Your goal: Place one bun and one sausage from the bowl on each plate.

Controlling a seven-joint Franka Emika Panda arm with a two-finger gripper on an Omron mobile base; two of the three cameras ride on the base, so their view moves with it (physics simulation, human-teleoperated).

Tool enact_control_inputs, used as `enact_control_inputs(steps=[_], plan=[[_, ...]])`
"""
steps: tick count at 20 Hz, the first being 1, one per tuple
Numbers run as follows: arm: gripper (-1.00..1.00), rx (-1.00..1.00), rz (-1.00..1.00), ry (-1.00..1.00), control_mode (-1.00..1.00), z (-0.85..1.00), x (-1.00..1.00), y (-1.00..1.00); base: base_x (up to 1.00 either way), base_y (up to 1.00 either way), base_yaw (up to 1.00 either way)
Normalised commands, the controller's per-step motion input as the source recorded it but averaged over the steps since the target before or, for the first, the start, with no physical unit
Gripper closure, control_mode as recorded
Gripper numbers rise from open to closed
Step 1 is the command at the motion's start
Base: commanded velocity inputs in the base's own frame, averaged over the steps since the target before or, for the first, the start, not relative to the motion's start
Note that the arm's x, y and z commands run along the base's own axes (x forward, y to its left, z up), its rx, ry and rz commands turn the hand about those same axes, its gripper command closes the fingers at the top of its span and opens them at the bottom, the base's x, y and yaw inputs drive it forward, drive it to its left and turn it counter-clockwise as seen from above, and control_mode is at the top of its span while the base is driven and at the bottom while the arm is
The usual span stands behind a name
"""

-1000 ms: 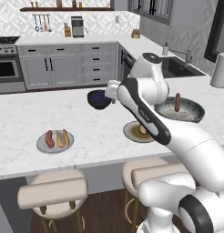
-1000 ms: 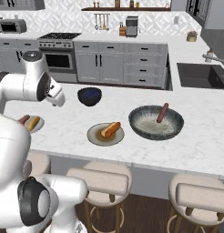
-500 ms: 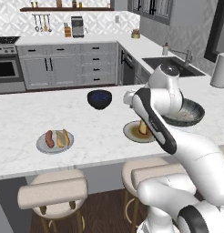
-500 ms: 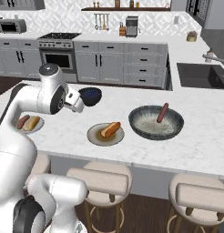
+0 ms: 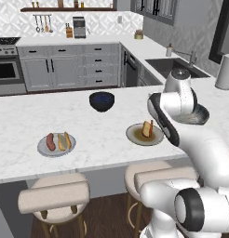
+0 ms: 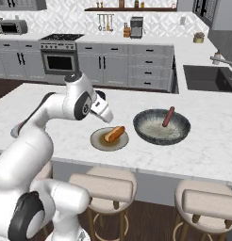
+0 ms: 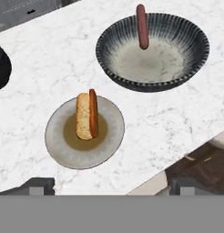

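Note:
The wide grey bowl (image 7: 104, 50) holds one sausage (image 7: 141, 20) leaning on its far wall; in the right base view the bowl (image 6: 184, 134) sits right of the tan-centred plate (image 6: 96, 141). On that plate (image 7: 54, 136) a bun (image 7: 82, 117) lies with no sausage against it. The light grey plate (image 5: 42, 148) at the left carries a sausage (image 5: 50, 141) and a bun (image 5: 65, 140). My gripper (image 7: 111, 186) hovers open and empty above the counter's front edge, near the tan-centred plate; its hand (image 6: 107, 114) hangs just left of the bowl.
A dark navy bowl (image 5: 102, 101) stands behind the plates, toward the counter's far side. Two stools (image 6: 101, 186) are tucked under the front edge. My arm (image 5: 177, 104) covers most of the wide bowl in the left base view.
My arm has swung right, from over the dark navy bowl to above the tan-centred plate beside the wide bowl. The gripper has stayed open and the food has not moved.

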Motion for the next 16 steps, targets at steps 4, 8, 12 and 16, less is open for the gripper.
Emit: enact_control_inputs(steps=[4, 8, 12, 16], plan=[[-1.00, 0.00, -0.25, 0.14, -1.00, -0.68, 0.66, -1.00, 0.00, 0.00, 0.00], [-1.00, 0.00, -0.23, 0.20, -1.00, -0.47, 0.59, -1.00, 0.00, 0.00, 0.00], [-1.00, 0.15, -0.18, 0.26, -1.00, -0.01, 0.34, -1.00, 0.00, 0.00, 0.00], [-1.00, 0.24, -0.24, 0.19, -1.00, -0.09, 0.26, -1.00, 0.00, 0.00, 0.00]])
